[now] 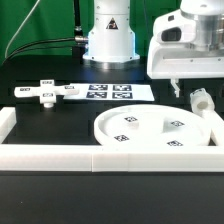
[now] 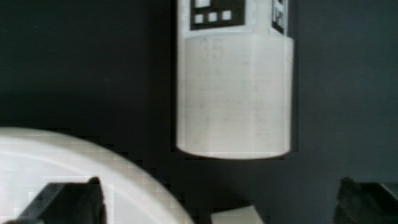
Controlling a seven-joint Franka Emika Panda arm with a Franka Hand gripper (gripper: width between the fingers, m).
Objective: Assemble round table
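Observation:
The large rimmed round disc (image 1: pixel 155 130) lies flat on the black table at the exterior view's right, with small tags on its face. The short cylindrical post (image 1: pixel 200 100) lies on its side just beyond the disc's far right rim. The flat cross-shaped foot piece (image 1: pixel 45 93) lies at the left. My gripper (image 1: pixel 195 88) hangs above the post, open and empty. In the wrist view the post (image 2: pixel 237 90) lies lengthwise, apart from the gripper (image 2: pixel 217 203). The disc's rim (image 2: pixel 89 170) curves past one dark finger (image 2: pixel 63 205).
The marker board (image 1: pixel 110 92) lies between the foot piece and the gripper, in front of the robot base (image 1: pixel 108 40). A long white border rail (image 1: pixel 100 155) runs along the front, touching the disc's near edge, and another rail (image 1: pixel 8 122) stands at the left.

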